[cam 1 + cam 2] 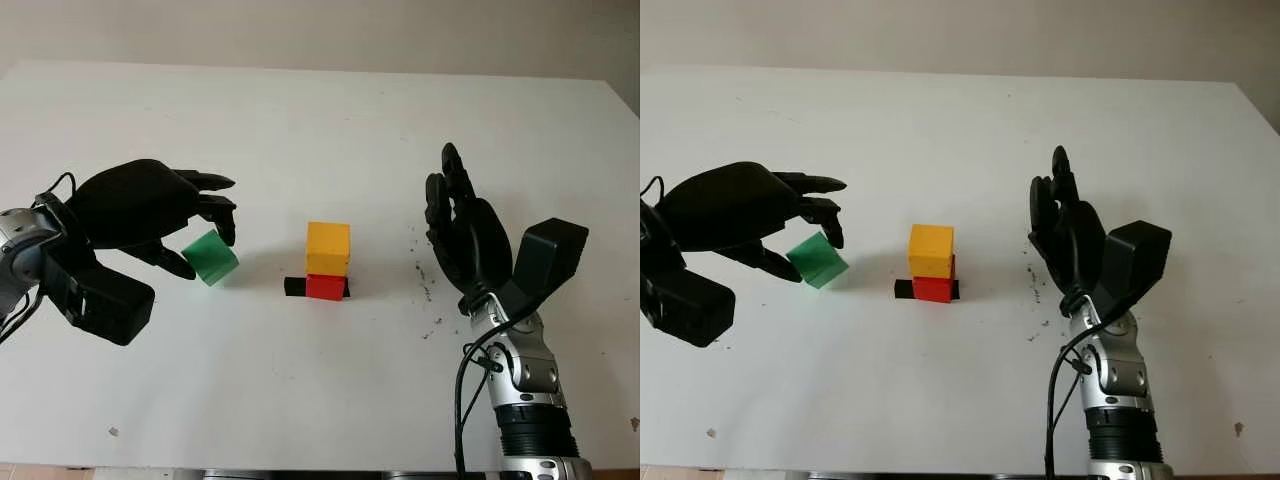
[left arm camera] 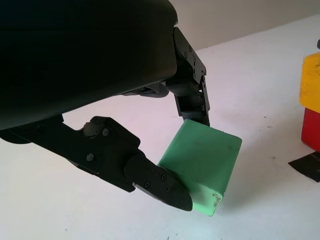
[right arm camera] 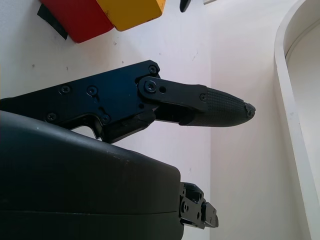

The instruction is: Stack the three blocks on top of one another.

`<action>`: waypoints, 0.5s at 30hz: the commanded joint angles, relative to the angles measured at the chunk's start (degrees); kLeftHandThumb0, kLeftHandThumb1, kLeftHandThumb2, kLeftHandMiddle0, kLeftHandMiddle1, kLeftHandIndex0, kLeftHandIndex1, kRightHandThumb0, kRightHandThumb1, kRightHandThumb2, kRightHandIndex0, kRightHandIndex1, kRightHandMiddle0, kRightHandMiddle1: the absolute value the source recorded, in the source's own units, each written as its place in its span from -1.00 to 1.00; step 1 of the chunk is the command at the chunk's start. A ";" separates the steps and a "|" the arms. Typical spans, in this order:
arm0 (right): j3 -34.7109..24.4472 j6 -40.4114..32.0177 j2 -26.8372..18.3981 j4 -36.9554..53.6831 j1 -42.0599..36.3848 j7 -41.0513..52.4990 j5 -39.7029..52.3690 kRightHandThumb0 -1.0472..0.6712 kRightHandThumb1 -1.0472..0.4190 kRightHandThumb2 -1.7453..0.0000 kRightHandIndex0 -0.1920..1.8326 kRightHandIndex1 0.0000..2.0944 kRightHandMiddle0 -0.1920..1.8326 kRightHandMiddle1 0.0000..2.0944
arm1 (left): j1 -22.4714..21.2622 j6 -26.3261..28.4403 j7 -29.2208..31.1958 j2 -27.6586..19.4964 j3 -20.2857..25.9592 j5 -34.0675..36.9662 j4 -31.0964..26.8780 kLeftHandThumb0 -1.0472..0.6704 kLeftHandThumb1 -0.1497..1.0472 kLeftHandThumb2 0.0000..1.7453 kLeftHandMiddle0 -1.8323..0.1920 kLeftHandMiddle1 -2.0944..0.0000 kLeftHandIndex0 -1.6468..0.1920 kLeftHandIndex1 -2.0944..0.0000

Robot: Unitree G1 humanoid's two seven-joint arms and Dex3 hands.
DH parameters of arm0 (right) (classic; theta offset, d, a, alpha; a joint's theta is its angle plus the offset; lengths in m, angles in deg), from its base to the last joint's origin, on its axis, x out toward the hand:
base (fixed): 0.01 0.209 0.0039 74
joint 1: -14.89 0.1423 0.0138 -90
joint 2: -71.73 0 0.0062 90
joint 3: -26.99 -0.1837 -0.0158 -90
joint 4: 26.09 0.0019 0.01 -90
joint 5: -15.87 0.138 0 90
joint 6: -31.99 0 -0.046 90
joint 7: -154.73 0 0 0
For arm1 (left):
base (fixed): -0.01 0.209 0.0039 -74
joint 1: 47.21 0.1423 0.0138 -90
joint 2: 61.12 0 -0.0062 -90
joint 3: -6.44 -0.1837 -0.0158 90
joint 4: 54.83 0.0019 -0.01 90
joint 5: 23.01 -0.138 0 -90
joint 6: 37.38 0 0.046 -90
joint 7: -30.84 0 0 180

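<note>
Left eye view | green block [image 1: 211, 258] pinched by left hand [image 1: 150, 215], tilted | yellow block [image 1: 328, 247] stacked on red block [image 1: 325, 287] | right hand [image 1: 465, 235] open, idle | next: green to be carried over and levelled onto yellow.

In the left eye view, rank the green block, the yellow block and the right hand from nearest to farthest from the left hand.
1. Green block: gripped in the left hand.
2. Yellow block: centre of the table, on top of the red block.
3. Right hand: open, far right side.
</note>
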 commanded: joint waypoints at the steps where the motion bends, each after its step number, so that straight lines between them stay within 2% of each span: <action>1: -0.28 -0.07 0.10 0.56 -0.28 0.05 0.43 -0.62 -1.00 0.33 -1.00 -1.00 -1.00 -1.00 | -0.01 2.59 3.07 -0.38 1.95 3.14 -2.23 -0.15 0.75 -0.94 0.50 0.95 0.23 -0.12; 10: -0.21 0.04 0.30 0.67 -0.49 0.33 0.75 -0.61 -1.00 0.34 -1.00 -1.00 -1.00 -1.00 | -0.70 18.30 14.28 1.95 6.74 16.95 -5.48 -0.15 0.85 -0.93 0.57 0.96 0.33 -0.25; 15: -0.27 0.12 0.22 0.49 -0.50 0.31 0.70 -0.61 -1.00 0.35 -1.00 -1.00 -1.00 -1.00 | -0.47 25.50 16.38 2.85 8.65 21.08 -8.31 -0.14 0.93 -0.93 0.62 0.96 0.43 -0.35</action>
